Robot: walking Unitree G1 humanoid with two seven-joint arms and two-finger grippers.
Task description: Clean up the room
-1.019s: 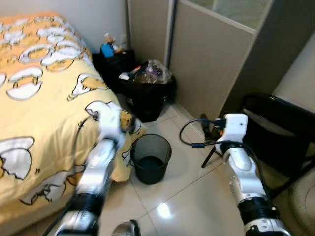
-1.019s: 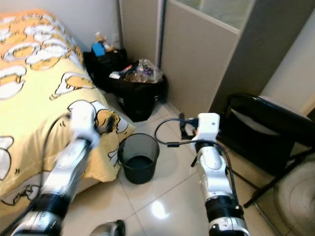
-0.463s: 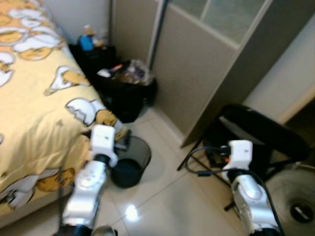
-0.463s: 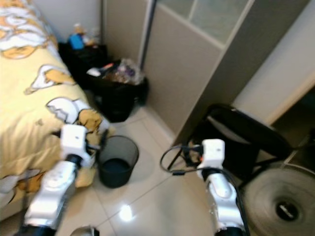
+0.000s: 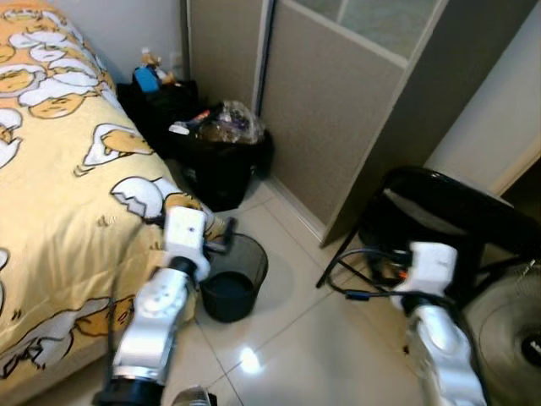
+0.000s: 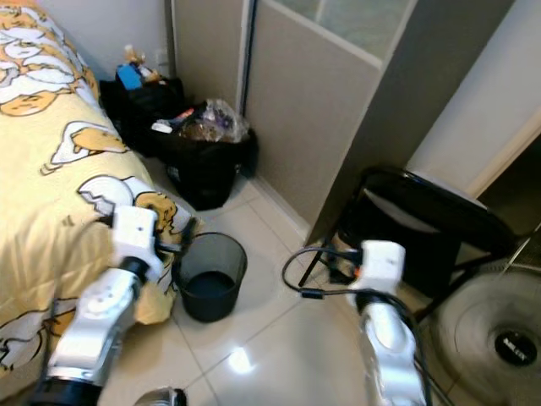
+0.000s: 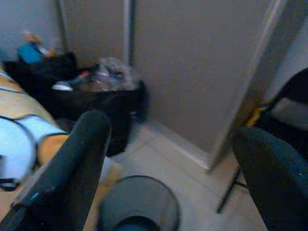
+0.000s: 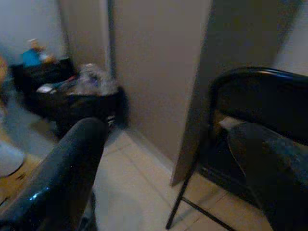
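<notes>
- Bin (image 5: 234, 275): black mesh wastebasket, upright on the tile floor (image 5: 321, 338), just beside the bed's hanging edge and near the left gripper. Looks nearly empty inside, so probably light. Thin wire wall likely springy and prone to denting; best taken at the stiffer rolled rim, one finger inside and one outside.
- Trash bag (image 5: 221, 156): black, overfull, standing against the wall by the sliding door (image 5: 338, 118), between the bin and the dark nightstand (image 5: 156, 97). Soft, shapeless, likely heavier than the bin; loose items on top could spill. Best gathered at the bunched plastic near the mouth, not the sagging sides.
- Bed (image 5: 59, 169): yellow cover with egg-figure print, corner draped down to touch the bin's rim.
- Chair (image 5: 439, 220): black folding type, near the right arm, well apart from the bin.
- Fan (image 6: 494, 338): on the floor in front of the chair.
- Left gripper (image 7: 168, 159): fingers spread wide, nothing between them, hovering above the bin.
- Right gripper (image 8: 168, 159): fingers likewise parted and empty, pointed toward the chair and door; well apart from the bin.
- Items on the nightstand: blurred, possibly a blue container and small bottles; cannot be told apart with confidence.
</notes>
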